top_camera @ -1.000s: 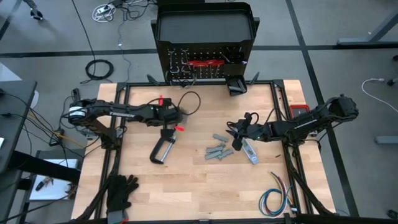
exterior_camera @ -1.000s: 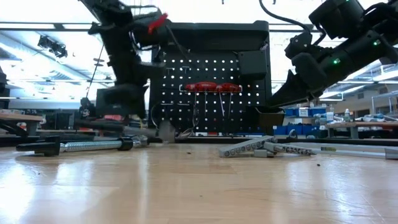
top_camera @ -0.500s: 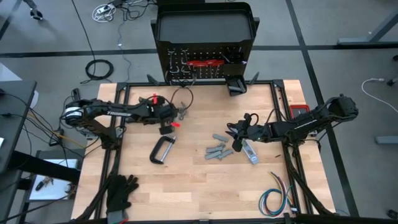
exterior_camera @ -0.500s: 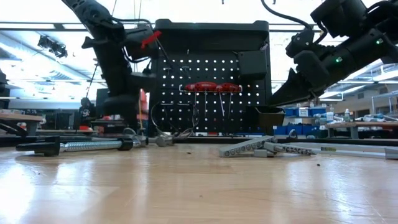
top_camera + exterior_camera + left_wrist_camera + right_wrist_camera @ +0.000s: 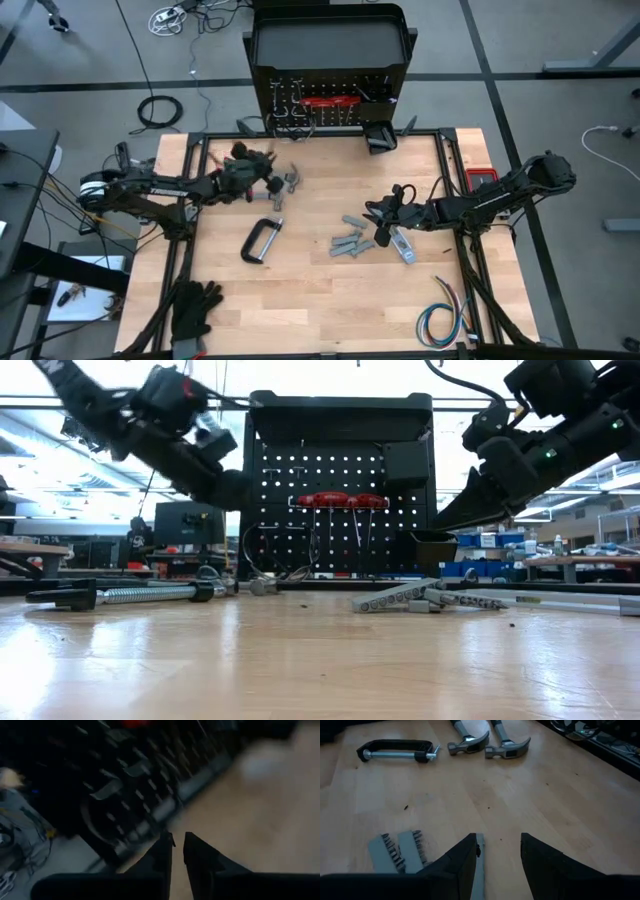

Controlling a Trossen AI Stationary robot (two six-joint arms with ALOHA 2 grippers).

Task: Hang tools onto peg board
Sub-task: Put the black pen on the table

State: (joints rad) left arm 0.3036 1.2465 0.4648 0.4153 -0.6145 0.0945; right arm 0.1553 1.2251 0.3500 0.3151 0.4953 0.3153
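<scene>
The black peg board (image 5: 330,105) stands upright at the far edge, red-handled tools (image 5: 340,501) hanging on it. The left gripper (image 5: 178,851) hovers nearly clenched and empty; the right gripper (image 5: 497,851) is spread over a flat bar (image 5: 479,880).

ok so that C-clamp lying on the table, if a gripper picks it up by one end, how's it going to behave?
The C-clamp looks like rigid metal, so probably stiff and heavy for its size. Its lopsided C frame and long screw suggest it would swing in the jaws. Lying flat, it should slide rather than roll.
</scene>
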